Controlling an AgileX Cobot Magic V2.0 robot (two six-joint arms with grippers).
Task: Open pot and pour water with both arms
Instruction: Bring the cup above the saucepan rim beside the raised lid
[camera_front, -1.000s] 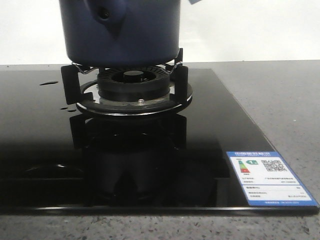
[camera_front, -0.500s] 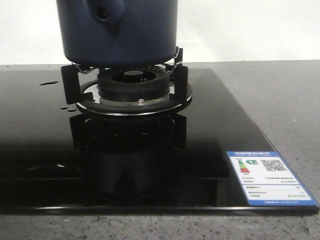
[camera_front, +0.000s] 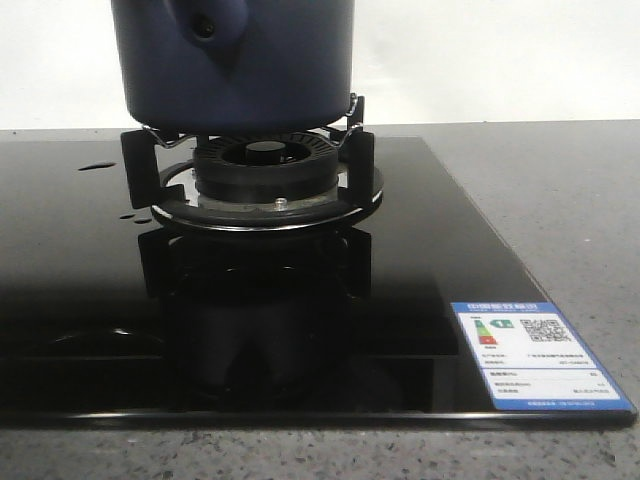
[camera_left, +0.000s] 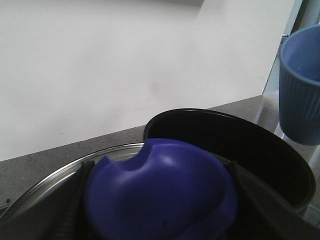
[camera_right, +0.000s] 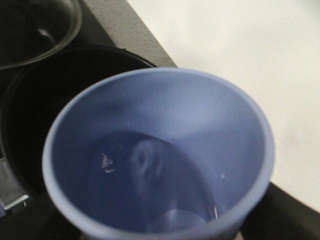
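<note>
The left gripper's fingers (camera_left: 75, 210) clamp the lid (camera_left: 160, 195)'s blue knob. The right gripper's state cannot be told; the ribbed cup (camera_right: 160, 155) hangs above the open pot (camera_front: 235, 60).

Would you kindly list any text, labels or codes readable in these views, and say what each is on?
Sticker on the glass cooktop, near right corner: an energy-rating chart, a QR code and lines of print, all too small to read.
Pot, cup, lid: no text visible.
</note>
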